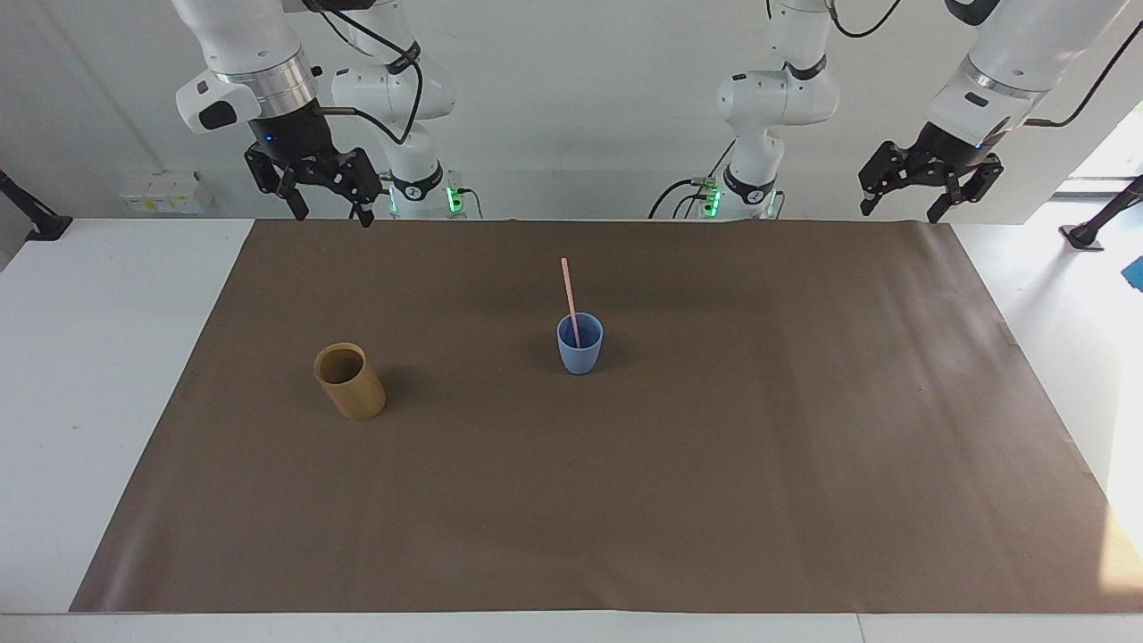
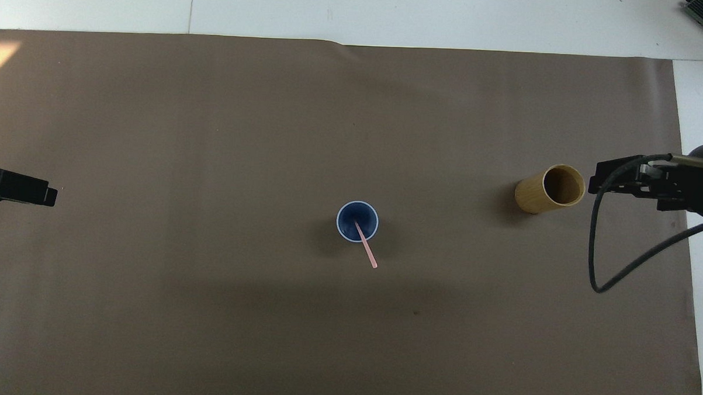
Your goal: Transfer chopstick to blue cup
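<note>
Now, chopstick: stands leaning inside the blue cup, mid-mat.
Right gripper: fingers spread, empty, over the brown mat's right edge.
Left gripper: spread, empty, waiting over the mat's left edge.
Bamboo cup: stands apart, toward the right arm's end.

A white table carries a brown mat bearing two cups.
</note>
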Robot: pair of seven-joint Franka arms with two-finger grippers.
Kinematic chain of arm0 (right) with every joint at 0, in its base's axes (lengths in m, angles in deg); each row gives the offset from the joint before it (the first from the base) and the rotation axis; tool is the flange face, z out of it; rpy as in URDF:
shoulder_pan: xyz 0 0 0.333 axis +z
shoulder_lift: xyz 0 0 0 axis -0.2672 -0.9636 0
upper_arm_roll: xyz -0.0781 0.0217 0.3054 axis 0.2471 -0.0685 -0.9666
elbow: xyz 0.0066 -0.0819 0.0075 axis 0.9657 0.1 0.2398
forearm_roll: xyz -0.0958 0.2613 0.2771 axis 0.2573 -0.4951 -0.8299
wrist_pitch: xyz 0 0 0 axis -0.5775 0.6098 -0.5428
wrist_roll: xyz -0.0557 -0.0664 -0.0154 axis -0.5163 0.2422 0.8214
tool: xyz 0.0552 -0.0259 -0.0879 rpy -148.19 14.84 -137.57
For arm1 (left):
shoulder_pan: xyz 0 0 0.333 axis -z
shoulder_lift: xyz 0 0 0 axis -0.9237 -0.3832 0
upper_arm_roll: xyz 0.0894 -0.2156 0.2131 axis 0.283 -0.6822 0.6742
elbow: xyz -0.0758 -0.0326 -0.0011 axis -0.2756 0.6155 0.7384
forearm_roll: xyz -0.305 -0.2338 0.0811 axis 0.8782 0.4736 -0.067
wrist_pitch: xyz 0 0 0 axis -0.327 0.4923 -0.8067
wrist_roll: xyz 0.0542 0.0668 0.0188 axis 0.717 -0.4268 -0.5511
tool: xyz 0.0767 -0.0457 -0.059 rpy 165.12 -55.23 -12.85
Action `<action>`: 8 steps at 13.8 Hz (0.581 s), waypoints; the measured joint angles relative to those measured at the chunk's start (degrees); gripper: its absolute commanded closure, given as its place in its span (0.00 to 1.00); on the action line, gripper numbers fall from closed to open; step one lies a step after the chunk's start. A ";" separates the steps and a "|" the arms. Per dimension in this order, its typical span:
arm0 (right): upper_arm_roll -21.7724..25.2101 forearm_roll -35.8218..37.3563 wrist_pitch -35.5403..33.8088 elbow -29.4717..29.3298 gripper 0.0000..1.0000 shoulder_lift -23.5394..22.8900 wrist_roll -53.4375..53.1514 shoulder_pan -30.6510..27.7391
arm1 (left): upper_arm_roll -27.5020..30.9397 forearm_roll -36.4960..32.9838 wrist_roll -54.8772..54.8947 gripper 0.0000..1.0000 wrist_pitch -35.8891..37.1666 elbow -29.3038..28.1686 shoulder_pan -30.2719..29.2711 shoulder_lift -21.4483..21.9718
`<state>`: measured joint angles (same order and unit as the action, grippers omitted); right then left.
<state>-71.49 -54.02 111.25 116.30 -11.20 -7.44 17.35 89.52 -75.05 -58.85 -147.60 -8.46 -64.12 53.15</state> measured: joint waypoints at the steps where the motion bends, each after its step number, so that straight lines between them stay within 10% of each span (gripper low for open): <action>1: 0.00 0.00 0.00 -0.03 0.00 -0.12 0.00 0.00 | 0.00 0.00 -0.16 0.00 0.04 0.00 0.00 0.00; 8: -0.10 1.69 0.75 -0.39 0.00 -0.55 0.00 0.05 | -0.81 -0.31 -5.89 0.00 0.41 -0.26 0.00 0.00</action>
<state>-71.59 -52.33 112.00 115.91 -11.75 -7.44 17.39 88.71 -75.36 -64.74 -147.19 -8.73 -64.12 53.15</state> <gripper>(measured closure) 0.000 0.000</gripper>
